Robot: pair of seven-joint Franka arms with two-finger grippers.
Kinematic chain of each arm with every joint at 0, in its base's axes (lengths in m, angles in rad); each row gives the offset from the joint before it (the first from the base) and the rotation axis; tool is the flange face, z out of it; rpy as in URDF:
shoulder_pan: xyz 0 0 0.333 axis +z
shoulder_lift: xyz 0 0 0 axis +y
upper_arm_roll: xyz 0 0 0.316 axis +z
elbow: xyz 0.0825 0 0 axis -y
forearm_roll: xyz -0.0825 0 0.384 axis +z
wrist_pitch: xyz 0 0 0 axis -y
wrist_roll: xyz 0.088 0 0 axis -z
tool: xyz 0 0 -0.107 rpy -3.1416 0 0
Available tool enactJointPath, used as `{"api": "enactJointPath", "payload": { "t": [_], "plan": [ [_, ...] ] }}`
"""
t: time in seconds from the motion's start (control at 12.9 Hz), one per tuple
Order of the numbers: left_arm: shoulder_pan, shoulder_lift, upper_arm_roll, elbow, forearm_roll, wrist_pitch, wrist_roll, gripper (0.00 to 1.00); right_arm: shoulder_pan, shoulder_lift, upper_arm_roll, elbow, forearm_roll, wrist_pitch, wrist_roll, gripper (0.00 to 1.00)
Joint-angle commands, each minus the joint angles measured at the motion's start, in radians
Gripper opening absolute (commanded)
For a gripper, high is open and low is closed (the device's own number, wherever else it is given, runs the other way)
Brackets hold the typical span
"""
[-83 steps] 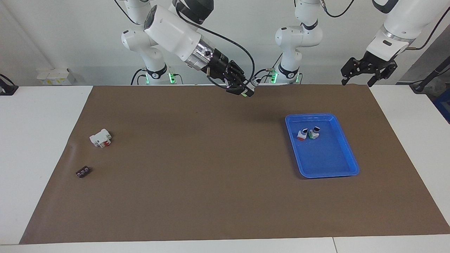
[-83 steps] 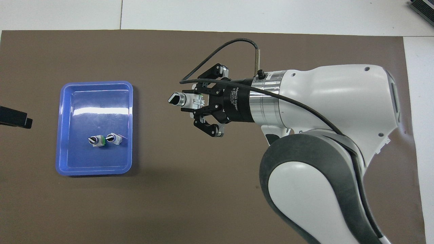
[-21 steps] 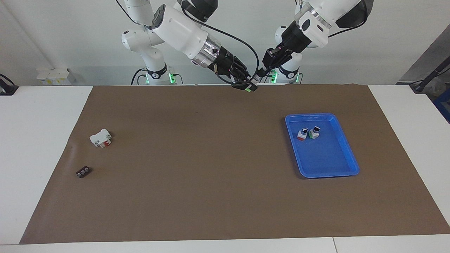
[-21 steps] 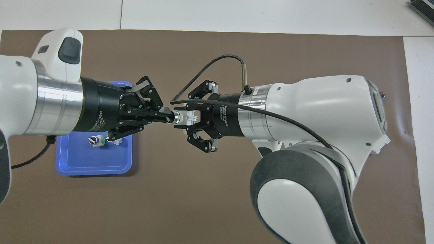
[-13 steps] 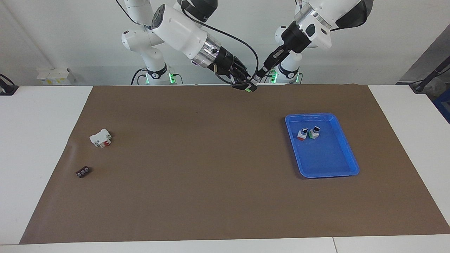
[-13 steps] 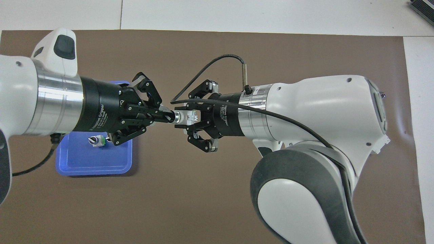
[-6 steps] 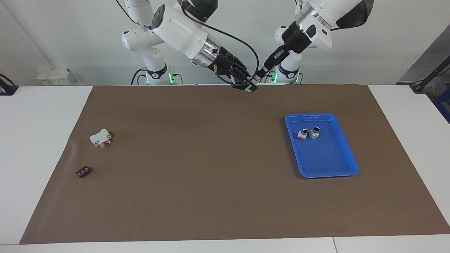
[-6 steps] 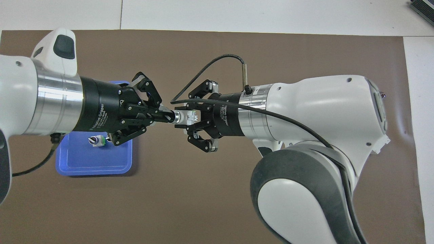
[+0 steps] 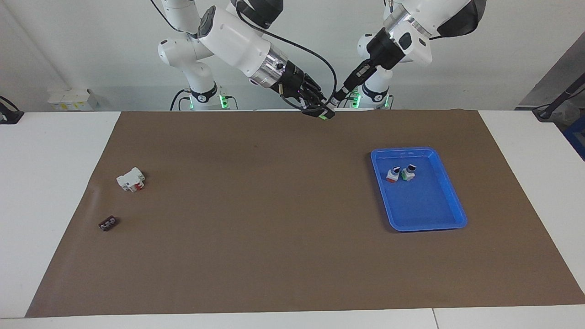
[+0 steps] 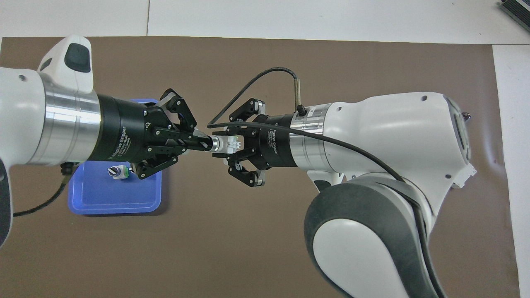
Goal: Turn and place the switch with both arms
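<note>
Gripping the switch (image 10: 227, 144) from both ends, both arms' jaws clench it; facing view shows its green end.

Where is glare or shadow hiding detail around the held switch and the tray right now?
Overhead view: the left claw and its arm cover part of the blue tray; the switch reads clearly between both claws, without glare. Facing view: no glare lies across the tray floor, and the switch is small against the right claw, only its green end distinct; shadows on the brown mat are soft.

White wall (image 9: 91, 45) (plain), white table (image 9: 45, 183)
</note>
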Motion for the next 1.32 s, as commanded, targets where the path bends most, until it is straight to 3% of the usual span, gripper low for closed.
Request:
{"api": "enactJointPath", "payload": {
  "t": [0.0,0.08,0.16,0.54,0.93,1.09,1.24],
  "plan": [
    [-0.009,-0.029,-0.002,-0.04,-0.027,-0.058,-0.023,0.0,-0.004,0.016,0.008,0.026,0.01,0.027,0.001,0.34],
    [0.003,-0.029,-0.002,-0.038,-0.027,-0.07,-0.018,0.0,-0.004,0.015,0.008,0.026,0.009,0.026,-0.001,0.5],
    [0.011,-0.029,-0.002,-0.038,-0.024,-0.079,-0.012,0.0,-0.001,0.007,0.007,0.026,-0.002,0.023,-0.005,1.0],
    [0.066,-0.046,-0.001,-0.078,-0.018,-0.093,0.059,0.0,-0.016,-0.041,-0.001,0.027,-0.144,-0.022,-0.148,1.0],
    [0.105,-0.156,0.004,-0.297,0.114,-0.012,0.337,0.0,-0.03,-0.044,-0.004,0.032,-0.503,-0.017,-0.454,1.0],
    [0.147,-0.195,0.004,-0.401,0.135,0.091,0.472,0.0,-0.092,-0.048,-0.002,0.026,-0.525,-0.029,-0.568,1.0],
    [0.178,-0.203,0.004,-0.489,0.245,0.172,0.626,0.0,-0.151,-0.048,-0.003,0.027,-0.586,-0.075,-0.732,1.0]
  ]
}}
